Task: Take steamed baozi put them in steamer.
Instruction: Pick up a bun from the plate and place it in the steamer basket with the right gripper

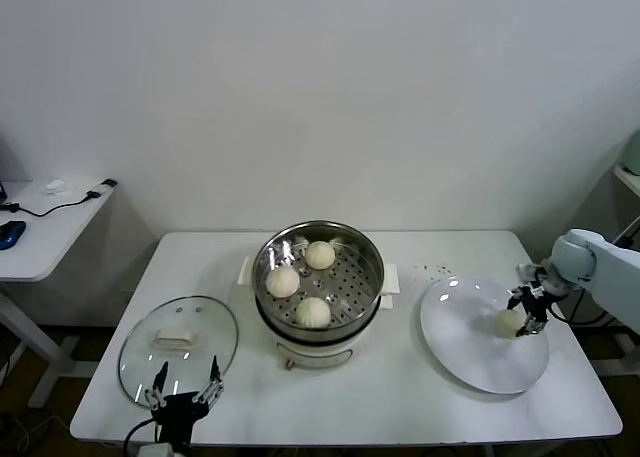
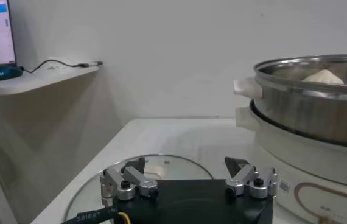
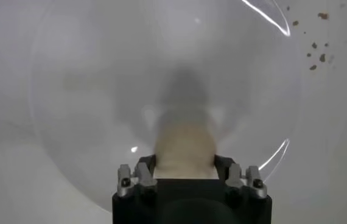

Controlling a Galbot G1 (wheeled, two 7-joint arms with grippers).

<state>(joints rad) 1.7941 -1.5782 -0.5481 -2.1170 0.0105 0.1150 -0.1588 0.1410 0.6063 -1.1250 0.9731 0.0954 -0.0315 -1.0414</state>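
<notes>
No legible writing is seen. The right gripper [image 1: 527, 312] is lowered from the right edge onto the white plate [image 1: 470, 362], its jaws closing around the fourth baozi [image 3: 184, 146], which is round, with no long axis. Three baozi [image 1: 312, 312] are seated dome-up in the steamer [image 1: 373, 277] at the centre of the counter [image 1: 400, 407]. The left gripper [image 1: 186, 389] is held near the counter's front edge at the glass lid [image 1: 140, 352], jaws apart.
</notes>
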